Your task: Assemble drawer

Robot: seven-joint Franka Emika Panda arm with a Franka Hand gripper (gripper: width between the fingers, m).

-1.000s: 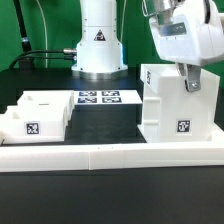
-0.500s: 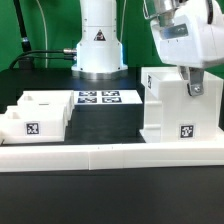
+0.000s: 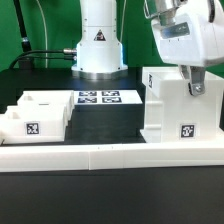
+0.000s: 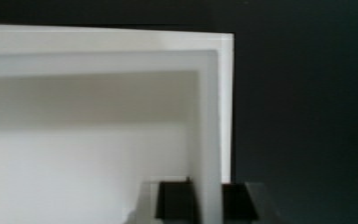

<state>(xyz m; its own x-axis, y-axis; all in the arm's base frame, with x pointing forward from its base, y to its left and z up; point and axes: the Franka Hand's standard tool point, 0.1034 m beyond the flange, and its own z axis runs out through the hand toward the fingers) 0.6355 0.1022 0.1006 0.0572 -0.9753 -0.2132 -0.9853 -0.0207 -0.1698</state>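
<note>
Claw [image 3: 196, 88]: comes down from above onto the near wall of the casing. In the wrist view [image 4: 208, 203] its two dark fingers [image 4: 172, 202] stand one on each side of that thin wall and press against it. The gap between them is no more than the wall's thickness, so the claw has the casing clamped.

Casing [image 3: 178, 105]: a tall white box standing upright on the table [image 3: 105, 125], at the exterior view's right. It stands just behind the border wall. A square tag [image 3: 183, 128] sits low on its near face. The wrist view shows the top edge of the held wall and the pale hollow inside [image 4: 87, 120].

Trays [image 3: 35, 115]: low white boxes at the exterior view's left, well apart from the casing. The near one carries a tag on its front.

Marker board [image 3: 98, 98]: lies flat on the table between the trays and the casing, farther back.

Border wall [image 3: 100, 152]: a long, low white strip along the near side.
</note>
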